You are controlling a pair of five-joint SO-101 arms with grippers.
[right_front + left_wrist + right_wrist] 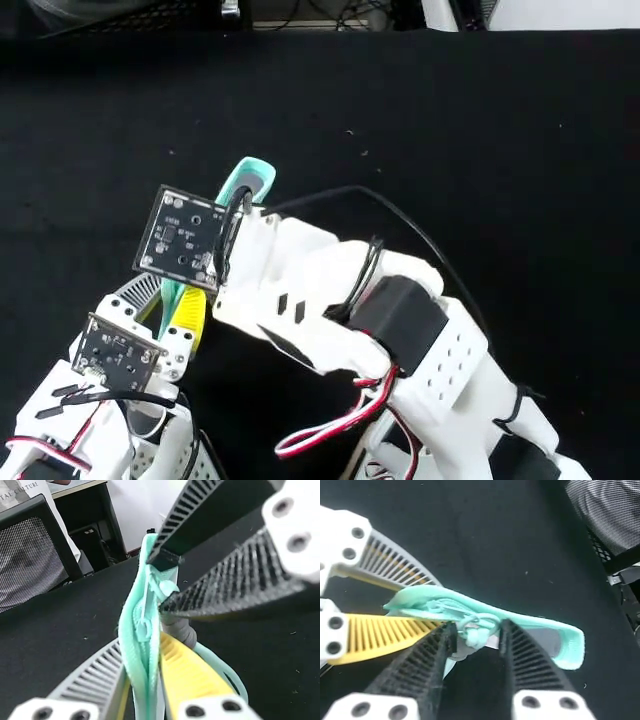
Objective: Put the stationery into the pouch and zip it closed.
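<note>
**Zip partly drawn, far end of pouch still open**

High view: teal pouch [247, 183] held up off the black bench [480, 130] between two arms, with the left end effector [180, 305] at its near end.

Left wrist view: left end effector [142, 680] clenched on the pouch, grey and yellow fingers pressing from either side. Grey item [182, 630] lodged just inside, probably stationery already loaded.

Right wrist view: right end effector [476, 630] parted, straddling the zipper pull [476, 634] without visibly pinching it. Pouch mouth beyond the pull gaping. Left to do, by the look of it: gripping the pull and drawing the zip fully closed.
</note>
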